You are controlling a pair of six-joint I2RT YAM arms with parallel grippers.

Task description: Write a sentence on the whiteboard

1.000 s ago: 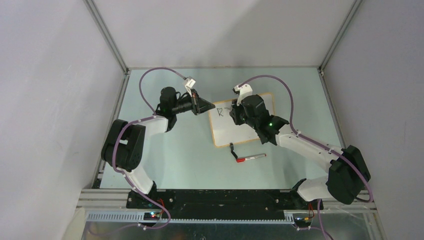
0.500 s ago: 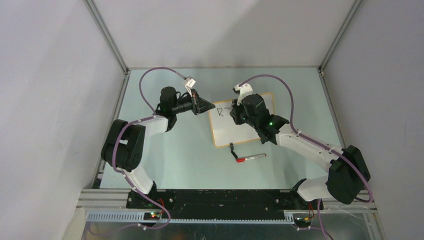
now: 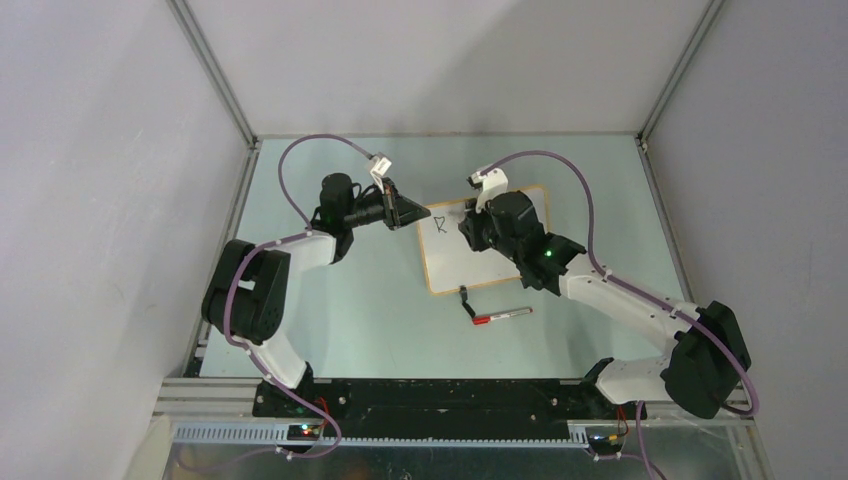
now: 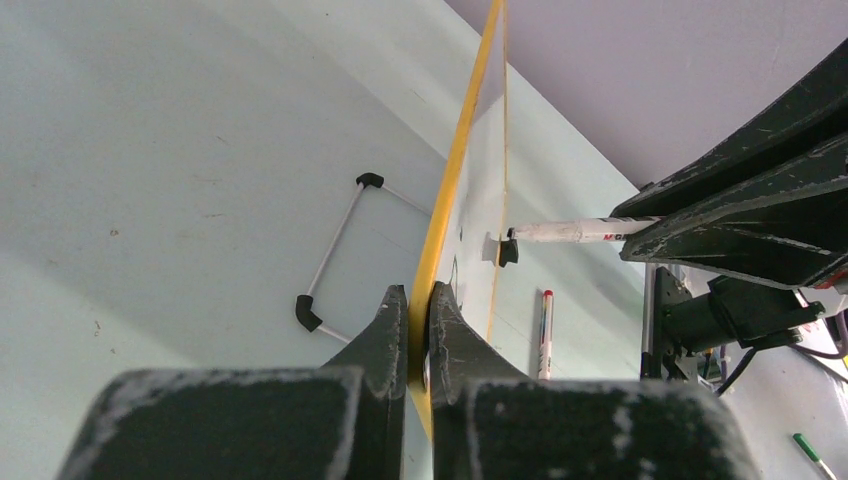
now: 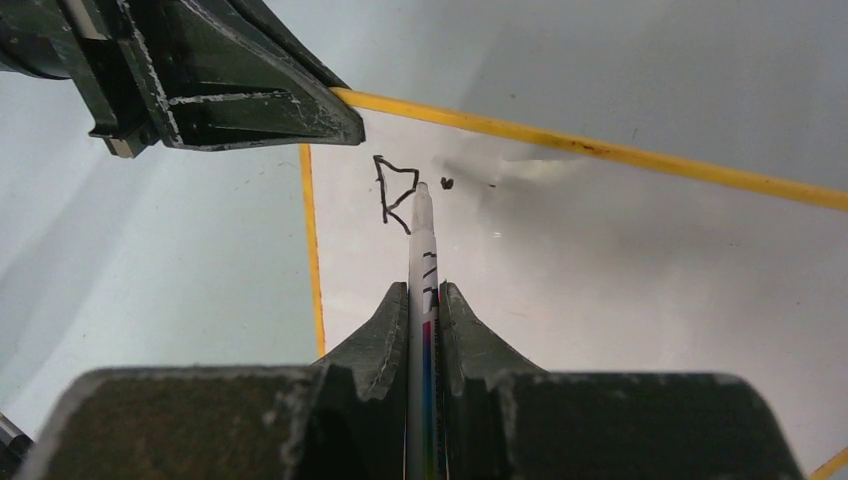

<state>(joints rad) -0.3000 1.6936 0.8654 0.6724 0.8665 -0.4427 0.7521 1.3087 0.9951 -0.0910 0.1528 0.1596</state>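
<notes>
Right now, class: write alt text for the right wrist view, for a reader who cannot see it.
The right gripper, shut on a marker, holds its tip just off the whiteboard beside a black letter R. At upper left, the left gripper clamps the board's yellow frame.

- Pale green table top (image 3: 350, 300) lay flat under the left fingers (image 4: 385, 335) and the right fingers (image 5: 385, 325); it was matte with faint scuffs.
- Plain grey-white back wall (image 3: 440, 60) stood beyond both sets of fingers.
- Left wall (image 3: 100, 200) stood outward of the left fingers, and right wall (image 3: 770, 150) outward of the right fingers.
- Aluminium posts (image 3: 212, 72) rose at the back corners.
- Black base plate (image 3: 450, 395) and slotted metal rail (image 3: 400, 432) ran along the edge well behind the fingers.
- Light was soft and even, with dim shadows on the walls.
</notes>
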